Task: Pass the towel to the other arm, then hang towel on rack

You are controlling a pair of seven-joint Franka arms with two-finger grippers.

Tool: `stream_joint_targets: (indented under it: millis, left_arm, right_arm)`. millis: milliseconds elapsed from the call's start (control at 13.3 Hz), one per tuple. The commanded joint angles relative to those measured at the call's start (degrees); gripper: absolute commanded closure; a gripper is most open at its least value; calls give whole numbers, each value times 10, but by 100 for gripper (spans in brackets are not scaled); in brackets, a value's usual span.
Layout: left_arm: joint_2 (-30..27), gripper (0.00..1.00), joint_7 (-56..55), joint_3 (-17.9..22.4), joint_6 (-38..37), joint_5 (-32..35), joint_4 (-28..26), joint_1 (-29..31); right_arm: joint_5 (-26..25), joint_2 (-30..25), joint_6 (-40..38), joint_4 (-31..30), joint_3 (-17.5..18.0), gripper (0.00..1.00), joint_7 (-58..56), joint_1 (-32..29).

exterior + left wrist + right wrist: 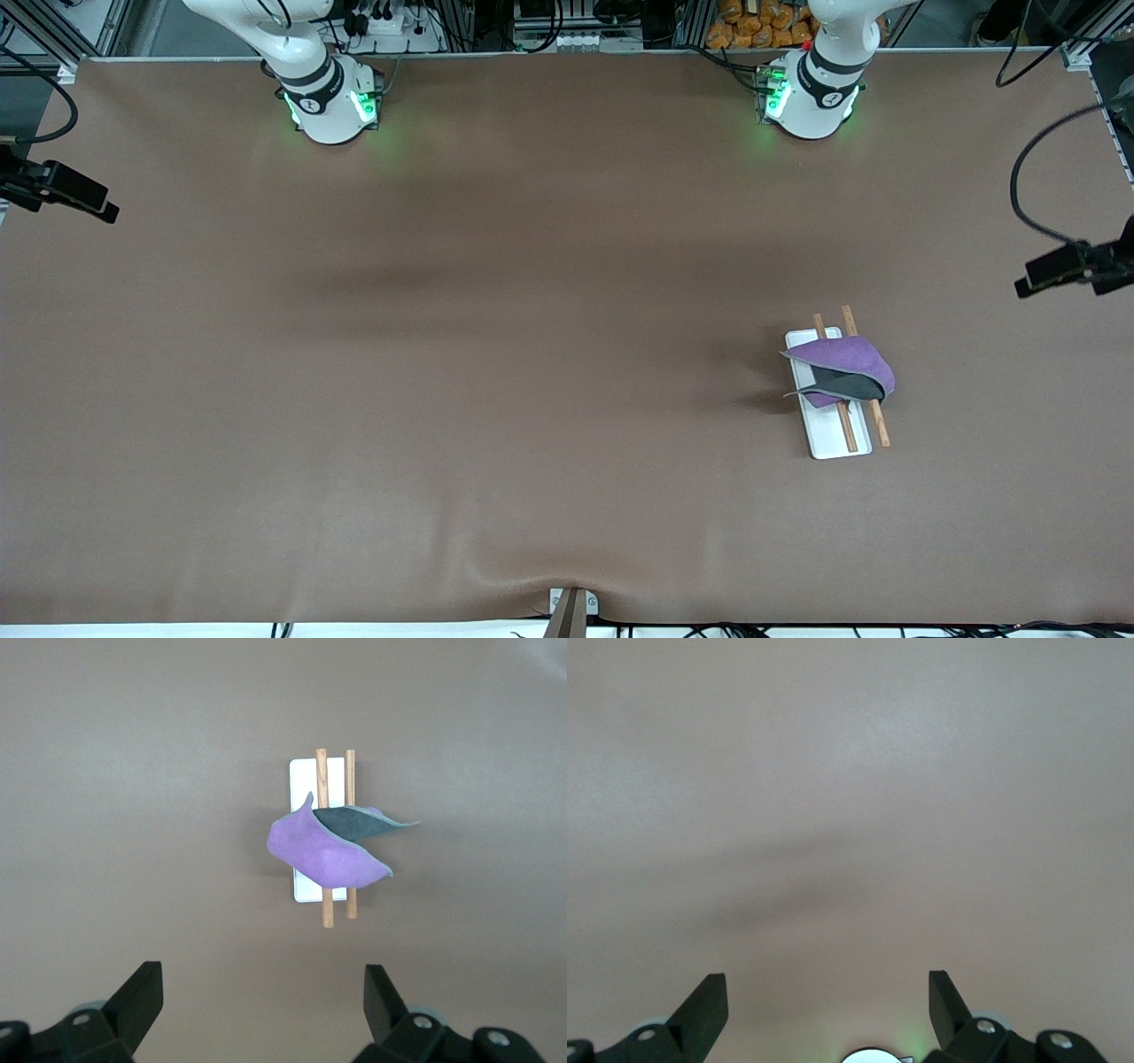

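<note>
Towel [842, 363] draped over rack [828, 434] rods, left pincer [261, 1010] wide above table, right pincer [828, 1010] wide, waiting

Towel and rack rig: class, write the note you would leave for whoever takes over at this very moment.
Left gripper: open, holding nothing, up over bare table with the rack in its wrist view.
Right gripper: open, holding nothing, over bare table; that arm waits.
Towel: draped across both rods of the rack, purple side up with a grey fold showing, toward the left arm's end of the table.
Done: the towel hangs on the rack, neither gripper touching it.
Left: apparently nothing; perhaps check the drape sits securely.
</note>
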Motion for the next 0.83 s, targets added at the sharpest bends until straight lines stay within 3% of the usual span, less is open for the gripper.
stream_joint_targets:
  millis: [0, 526, 601, 751]
  left_arm:
    - [-42, 0, -7, -11, -14, 14, -19, 2]
    - [-61, 0, -7, -25, -28, 13, -21, -3]
    - [-70, 0, -7, -15, -34, 14, -32, -28]
    - [-80, 0, -14, 47, -35, 14, -40, -91]
  right_arm:
    - [-3, -1, 2, 1, -1, 0, 8, 2]
    - [-3, -1, 2, 4, -1, 0, 7, 3]
    - [-3, -1, 2, 4, -1, 0, 7, 2]
    - [-3, 0, 2, 3, -1, 0, 7, 3]
